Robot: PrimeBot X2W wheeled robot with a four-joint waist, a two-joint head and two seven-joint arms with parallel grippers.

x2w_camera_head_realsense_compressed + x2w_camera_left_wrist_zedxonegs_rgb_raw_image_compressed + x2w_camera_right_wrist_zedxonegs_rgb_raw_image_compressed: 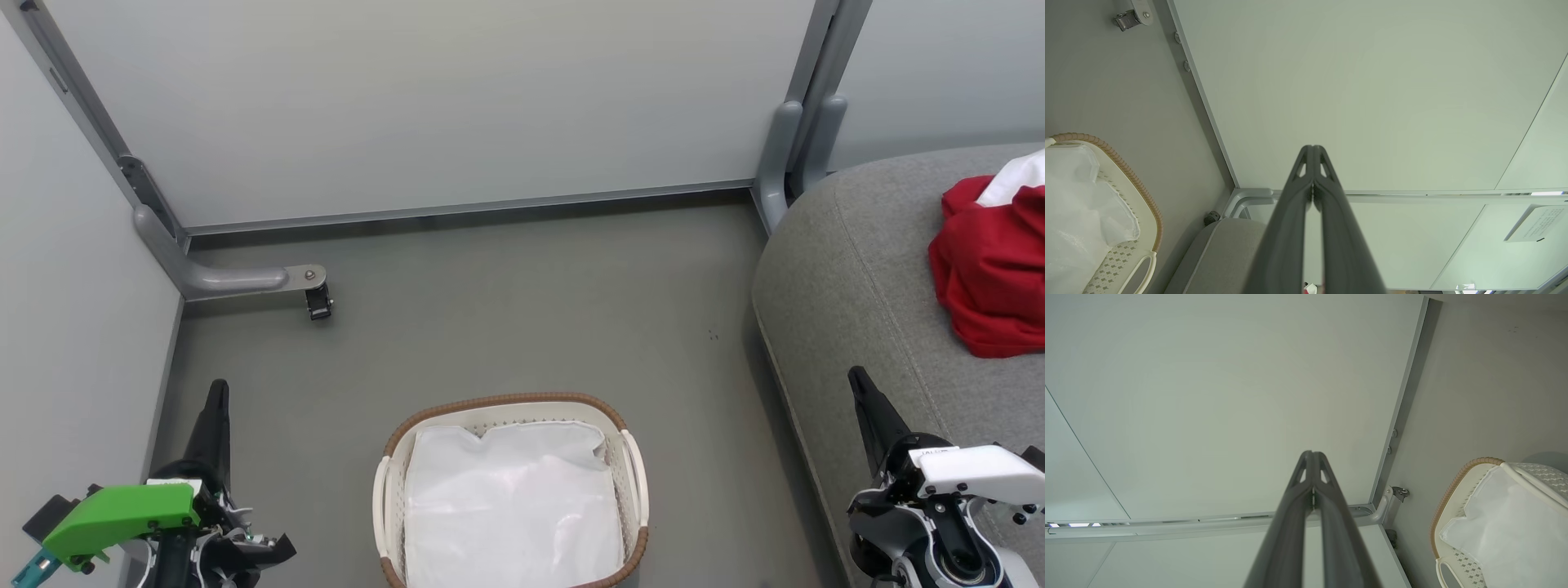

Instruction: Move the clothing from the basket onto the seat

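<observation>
Left gripper [218,390] and right gripper [857,380], pressed together, flank the basket [506,402]; floor [531,310] runs to wall [449,106].

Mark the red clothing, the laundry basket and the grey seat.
red clothing [992,269], head view, on the middle of the red fabric heap.
laundry basket [506,400], head view, on its brown far rim.
grey seat [849,269], head view, on bare upholstery left of the clothing.

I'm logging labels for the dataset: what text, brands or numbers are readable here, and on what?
Nothing can be read for certain.
Paper notice on the wall panel: printed lines, too small to read.
Small label behind the right gripper: blurred, unreadable.
</observation>
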